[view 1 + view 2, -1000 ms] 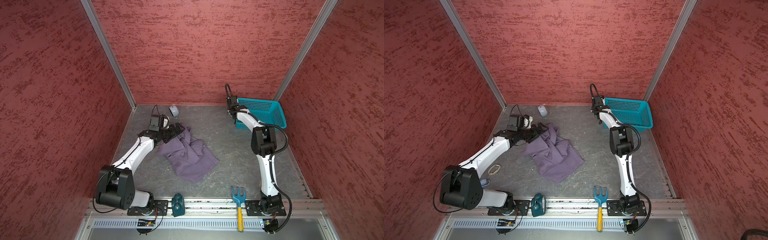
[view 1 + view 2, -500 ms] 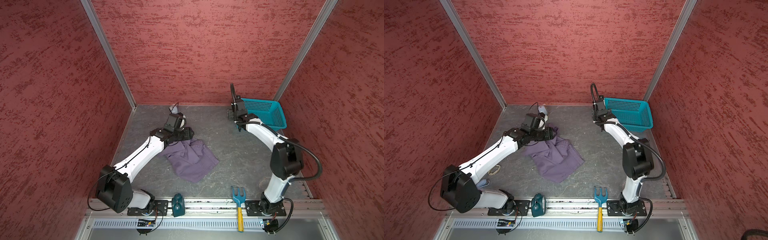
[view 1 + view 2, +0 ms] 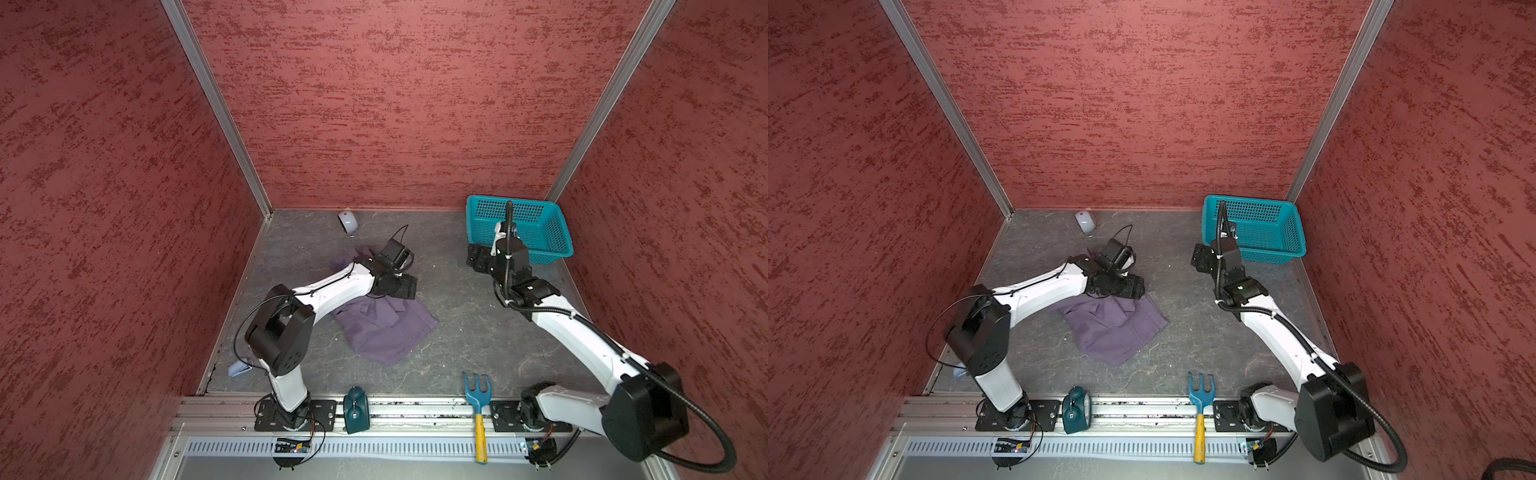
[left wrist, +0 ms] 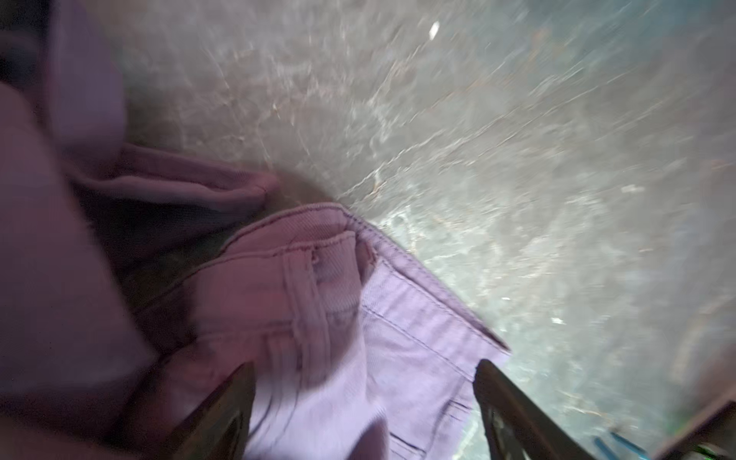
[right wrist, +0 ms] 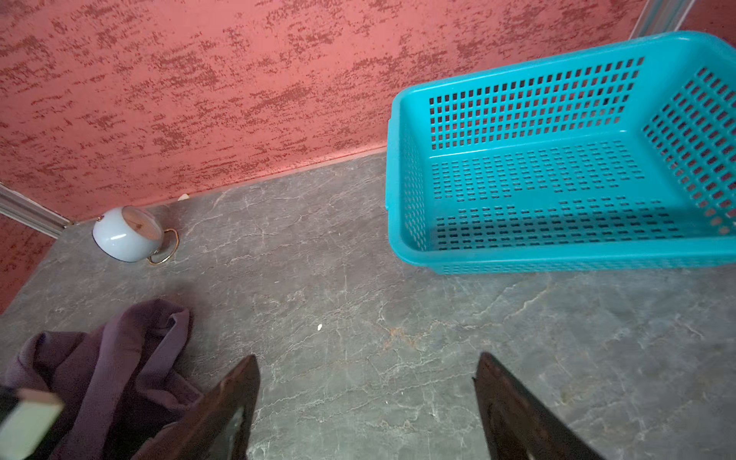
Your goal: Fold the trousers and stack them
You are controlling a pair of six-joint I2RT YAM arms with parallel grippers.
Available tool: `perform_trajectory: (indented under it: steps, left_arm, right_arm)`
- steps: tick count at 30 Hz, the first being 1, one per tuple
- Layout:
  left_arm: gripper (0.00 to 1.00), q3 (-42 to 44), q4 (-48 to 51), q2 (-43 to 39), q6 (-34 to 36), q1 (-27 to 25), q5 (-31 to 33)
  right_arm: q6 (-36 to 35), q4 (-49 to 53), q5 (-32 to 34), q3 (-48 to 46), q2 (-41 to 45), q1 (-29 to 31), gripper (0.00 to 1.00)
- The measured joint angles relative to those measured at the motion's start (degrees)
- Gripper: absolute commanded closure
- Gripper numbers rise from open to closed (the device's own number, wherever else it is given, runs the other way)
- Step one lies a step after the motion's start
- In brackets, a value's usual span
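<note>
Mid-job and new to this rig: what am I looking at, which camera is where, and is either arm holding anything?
Two white robot arms are mounted at the front of the table. Both top views look down on everything; each wrist view looks out between that arm's fingers. The trousers lie crumpled mid-table. The left gripper hangs open over them; the right gripper is open over bare table near the empty teal basket. Nothing is held. A small white pot and a blue garden fork lie nearby.

You have muted purple-grey trousers [image 4: 398, 338] below your left jaws, teal grid-holed basket [image 5: 557, 259] ahead of your right jaws, grey white-veined table [image 5: 358, 310] beneath, mottled red walls [image 5: 199, 79], pale blue pot [image 5: 115, 235].
</note>
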State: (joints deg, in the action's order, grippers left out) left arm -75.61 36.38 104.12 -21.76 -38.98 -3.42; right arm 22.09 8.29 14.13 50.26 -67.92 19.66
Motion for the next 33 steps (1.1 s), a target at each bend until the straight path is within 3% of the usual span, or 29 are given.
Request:
perform_trajectory:
  steps: [2, 5, 7, 10, 13, 15, 20, 26, 30, 33]
  left_arm:
    - [0.35, -1.66, 1.14, 3.58, 0.09, -0.26, 1.20]
    - [0.81, -3.54, 3.02, 8.15, 0.42, -0.24, 2.47]
    - [1.00, -5.22, 4.72, 10.49, 0.42, -0.17, 2.91]
    - [1.00, -8.48, 7.41, 11.02, 0.70, -0.42, 3.08]
    - [1.00, -14.67, 11.02, 11.02, 1.64, -1.53, 2.86]
    - [1.00, -21.94, 13.73, 11.02, 2.40, -2.64, 2.51]
    - [1.00, -45.18, 16.79, 10.97, 5.16, -5.29, 3.21]
    - [1.00, -68.11, 16.26, 9.60, 8.39, -8.37, 10.97]
    - [1.00, -70.82, 13.31, 5.03, 10.38, -9.57, 15.98]
    - [1.00, -68.65, 9.03, 0.87, 12.20, -10.21, 19.89]
  right_arm:
    - [0.24, 0.57, 1.03, -0.02, 2.08, 0.00, 0.12]
    - [0.50, 0.90, 2.54, -0.02, 4.33, -0.09, 0.12]
    - [0.70, 1.05, 3.08, -0.02, 4.83, -0.15, 0.12]
    - [1.11, 1.40, 3.30, -0.02, 4.81, -0.24, 0.14]
    - [1.31, 1.49, 2.82, -0.02, 4.81, -0.26, 0.27]
    - [1.22, 1.42, 1.49, -0.02, 4.81, -0.26, 0.34]
    - [0.81, 0.98, -2.43, -0.09, 6.27, -0.26, 0.34]
    - [0.11, -0.87, -4.55, -1.68, 14.53, -0.26, 0.23]
    - [0.00, -3.17, -6.67, -2.45, 19.82, -0.28, 0.02]
    - [0.66, -4.76, -9.57, -2.47, 20.72, -0.26, 0.01]
